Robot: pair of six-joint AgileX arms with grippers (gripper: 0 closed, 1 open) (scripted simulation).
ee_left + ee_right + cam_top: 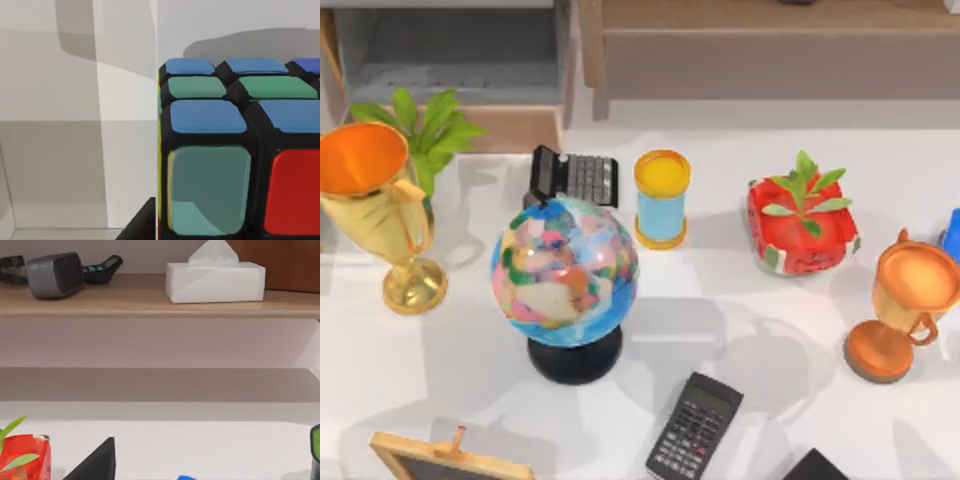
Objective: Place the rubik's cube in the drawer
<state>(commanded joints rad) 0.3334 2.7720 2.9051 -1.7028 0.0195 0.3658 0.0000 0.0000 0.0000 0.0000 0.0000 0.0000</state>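
Note:
The rubik's cube (240,150) looms very close in the left wrist view, with a black grid and blue, green and red stickers. My left gripper (215,235) is shut on it, one dark finger (142,225) lying against its side edge. Pale grey surfaces stand behind the cube. The drawer (515,128) stands pulled out at the back left of the table, grey inside with a light wood front panel. My right gripper (815,466) sits parked and open at the front edge, one finger (97,462) showing in its wrist view.
A globe (565,272) stands mid-table, with a gold trophy (380,200) and plant at the left. A yellow-topped cup (662,198), red plant pot (800,228) and bronze trophy (905,305) stand to the right. A calculator (695,425) and chalkboard (440,458) lie in front.

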